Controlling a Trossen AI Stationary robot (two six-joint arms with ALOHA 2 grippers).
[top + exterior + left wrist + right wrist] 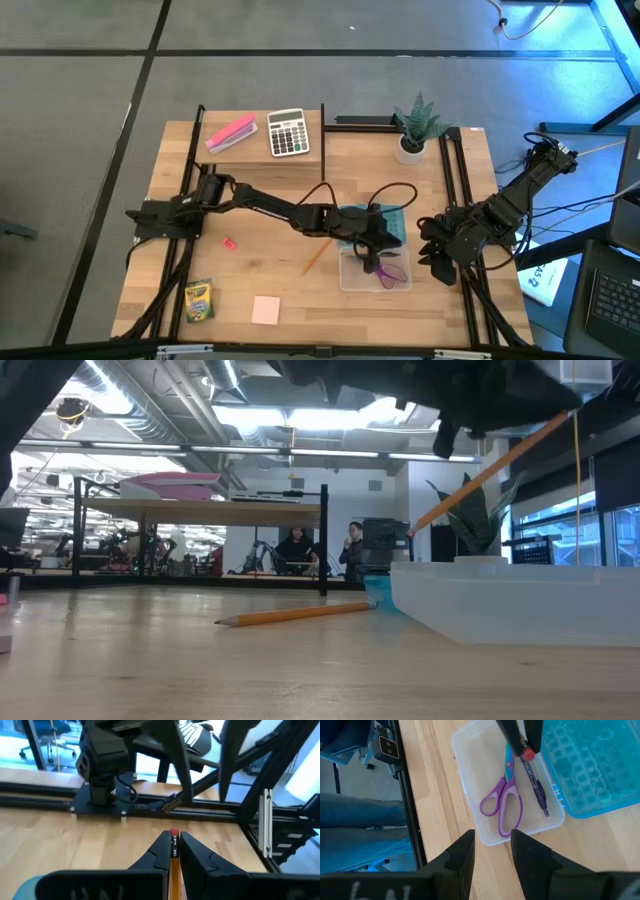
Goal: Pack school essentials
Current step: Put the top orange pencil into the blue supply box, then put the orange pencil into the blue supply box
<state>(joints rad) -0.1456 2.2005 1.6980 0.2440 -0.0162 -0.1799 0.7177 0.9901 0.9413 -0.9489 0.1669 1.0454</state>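
Wooden table (280, 285), open office beyond. Clear plastic box (465, 760) at four o'clock from table centre, purple-handled scissors (502, 800) already lying inside. Left gripper (174, 851) over the box, closed narrow on an orange pencil (490, 465) near its eraser end: light, stiff, slim, likely to pivot. Second pencil (295, 615) at nine o'clock of the box. Right gripper (492, 850) at three o'clock, fingers apart, holding nothing.

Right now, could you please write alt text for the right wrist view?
Purple-handled scissors and a purple pen lie in a clear box beside a blue lid. The left pincer holds a red-tipped pencil above it; the right pincer is open.
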